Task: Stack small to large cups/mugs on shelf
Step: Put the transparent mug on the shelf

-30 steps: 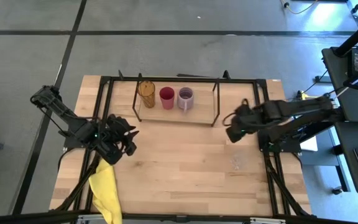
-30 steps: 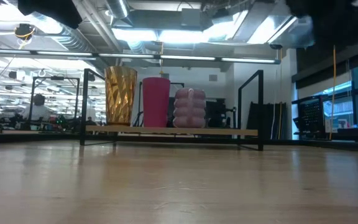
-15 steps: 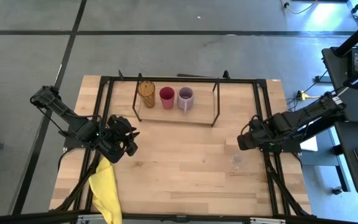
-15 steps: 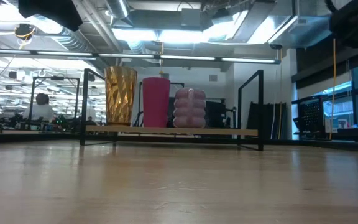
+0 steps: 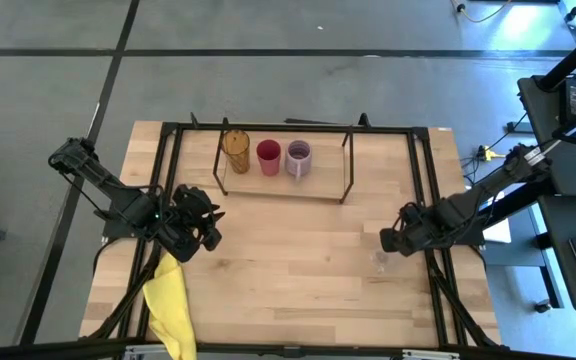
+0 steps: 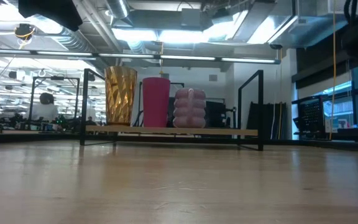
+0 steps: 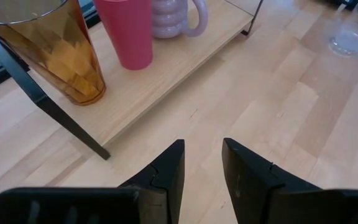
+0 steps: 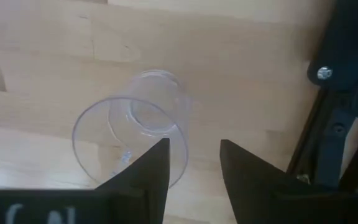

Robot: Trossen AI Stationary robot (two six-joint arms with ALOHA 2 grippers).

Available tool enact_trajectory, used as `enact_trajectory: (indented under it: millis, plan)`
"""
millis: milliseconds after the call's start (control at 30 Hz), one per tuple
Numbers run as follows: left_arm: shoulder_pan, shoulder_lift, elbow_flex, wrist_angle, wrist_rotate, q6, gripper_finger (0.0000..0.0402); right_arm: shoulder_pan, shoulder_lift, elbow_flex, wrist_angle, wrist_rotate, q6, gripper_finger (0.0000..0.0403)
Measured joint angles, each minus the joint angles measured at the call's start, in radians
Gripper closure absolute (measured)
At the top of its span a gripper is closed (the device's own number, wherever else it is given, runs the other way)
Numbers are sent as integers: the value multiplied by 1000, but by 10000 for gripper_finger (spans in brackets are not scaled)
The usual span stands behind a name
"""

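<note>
The shelf [image 5: 283,178] stands at the far middle of the table [image 5: 288,280]. On its wooden board, in a row, stand the amber tumbler [image 5: 235,146], the red cup [image 5: 268,154] and the purple mug [image 5: 299,156], each just beside the next; the mug's handle points toward the front edge of the table.

The clear glass [image 5: 380,260] stands upright on the table, well apart from the shelf, off the shelf's mug end and nearer the front edge.

Right gripper [image 5: 392,240]: above the clear glass [image 8: 133,138]. Fingers apart, not touching it. In the right wrist view the glass lies ahead of the fingertips, mostly off one finger [image 8: 146,176] rather than centred in the gap.

Left gripper [image 5: 206,222]: off the shelf's tumbler end, beside the yellow cloth [image 5: 171,300]. Fingers [image 7: 166,177] slightly apart, holding nothing.
</note>
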Motion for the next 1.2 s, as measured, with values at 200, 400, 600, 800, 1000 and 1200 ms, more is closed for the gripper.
enact_trajectory:
  millis: [200,400,600,800,1000,1200]
  plan:
    - [0,0,0,3,0,-1,300,16,0,-38,15,-1,15,260]
    - [0,0,0,8,0,-2,300,21,0,-100,110,0,27,260]
    - [0,0,0,8,1,-2,300,21,3,-129,159,2,38,271]
    - [0,0,0,8,0,-2,300,20,2,-121,157,31,31,338]
    - [0,0,0,8,0,-5,300,19,3,-121,156,54,27,393]
    - [0,0,0,8,-5,-3,300,1,3,-89,147,74,-20,392]
